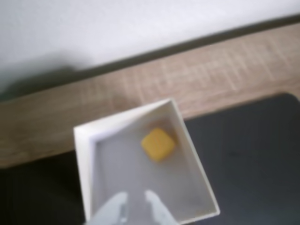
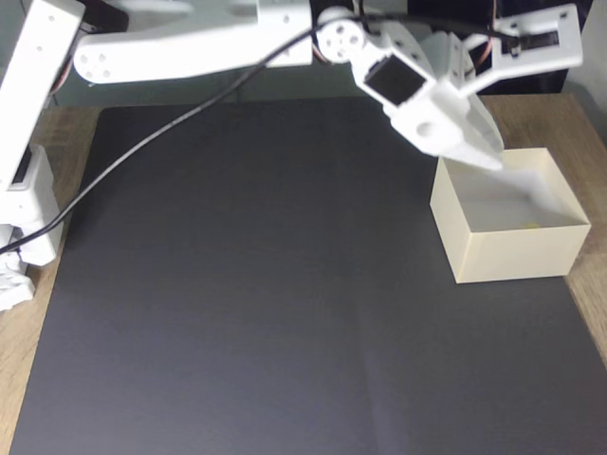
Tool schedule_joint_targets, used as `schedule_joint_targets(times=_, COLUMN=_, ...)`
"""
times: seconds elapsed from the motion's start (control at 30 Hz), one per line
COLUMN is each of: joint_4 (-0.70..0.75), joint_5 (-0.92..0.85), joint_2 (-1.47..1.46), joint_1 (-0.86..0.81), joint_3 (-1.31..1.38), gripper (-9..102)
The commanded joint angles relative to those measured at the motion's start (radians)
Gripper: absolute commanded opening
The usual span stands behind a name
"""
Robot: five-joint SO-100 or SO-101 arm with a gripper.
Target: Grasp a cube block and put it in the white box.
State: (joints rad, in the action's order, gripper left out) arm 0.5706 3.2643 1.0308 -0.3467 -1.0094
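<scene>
Yellow is seen inside the white box [image 1: 89, 154] in the wrist view: the cube block [image 1: 158, 144] lies on the pale floor, toward the far wall, apart from every wall. In the fixed view only a faint yellow sliver [image 2: 531, 226] of it is made out behind the near wall of the box [image 2: 512, 254].

The gripper [image 1: 136, 201] is seen in the wrist view as two pale fingertips at the bottom edge, set slightly apart with a narrow gap and nothing held between them. In the fixed view it [image 2: 493, 156] is placed just over the box's left rear rim; its jaw gap cannot be judged there.

The box is seen at the right edge of the black mat [image 2: 247, 313], partly on the wooden tabletop [image 1: 197, 79]. Wide bare mat is shown left of and in front of the box. A black cable [image 2: 142, 152] is draped over the mat's upper left.
</scene>
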Motion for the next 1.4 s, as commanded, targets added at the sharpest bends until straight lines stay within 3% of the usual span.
schedule_joint_targets(times=0.0, joint_4=0.017, joint_5=0.005, joint_2=0.176, joint_1=0.021, joint_3=-0.066, gripper=1)
schedule_joint_targets(times=0.33, joint_4=-0.112, joint_5=-0.009, joint_2=0.769, joint_1=0.038, joint_3=-0.796, gripper=1)
schedule_joint_targets(times=0.63, joint_4=-0.206, joint_5=-0.029, joint_2=1.137, joint_1=0.048, joint_3=-1.239, gripper=0)
schedule_joint_targets(times=1.37, joint_4=-0.215, joint_5=-0.040, joint_2=1.740, joint_1=0.060, joint_3=-1.824, gripper=0)
